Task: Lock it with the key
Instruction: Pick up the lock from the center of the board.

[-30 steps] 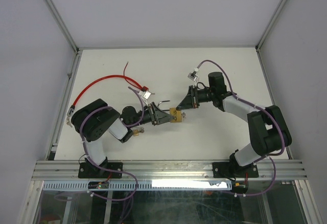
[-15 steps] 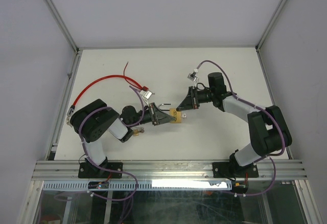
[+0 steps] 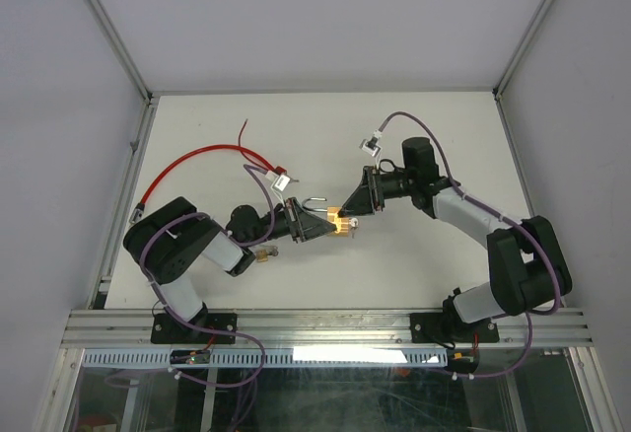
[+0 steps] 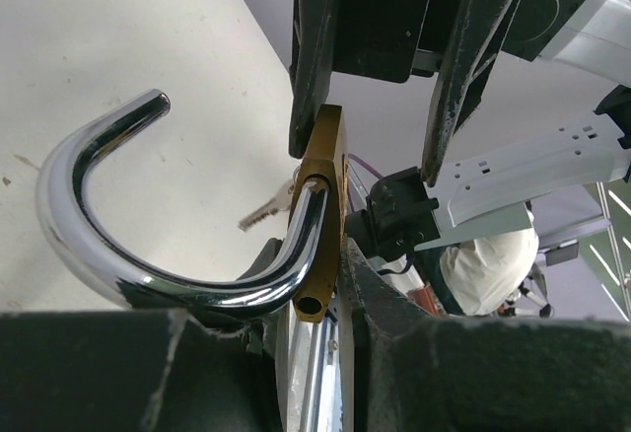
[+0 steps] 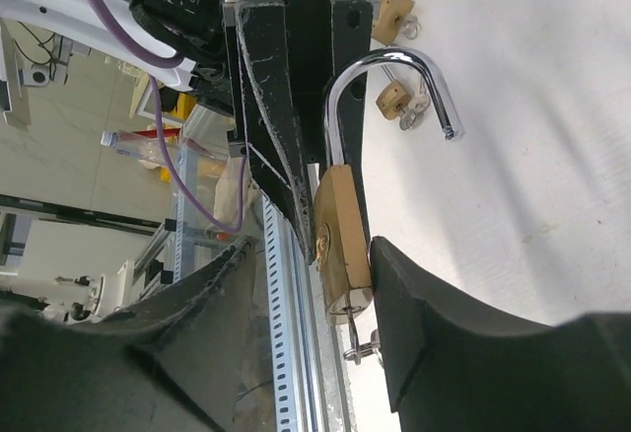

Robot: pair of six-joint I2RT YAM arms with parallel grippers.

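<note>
Padlock location: the brass-bodied padlock (image 3: 343, 224) is near the middle of the white table (image 3: 454, 146), pinched at its body by the left gripper (image 3: 329, 223), which lies at its 9 o'clock. The right gripper (image 3: 348, 214) points in from 2 o'clock, nearer the keyway end, fingers spread astride the body and gripping nothing. In the top view the long axis runs roughly 10 to 4 o'clock. The silver key (image 5: 356, 341) projects from the base. The curved chrome shackle (image 4: 99, 245) is open, its tip out of its hole
</note>
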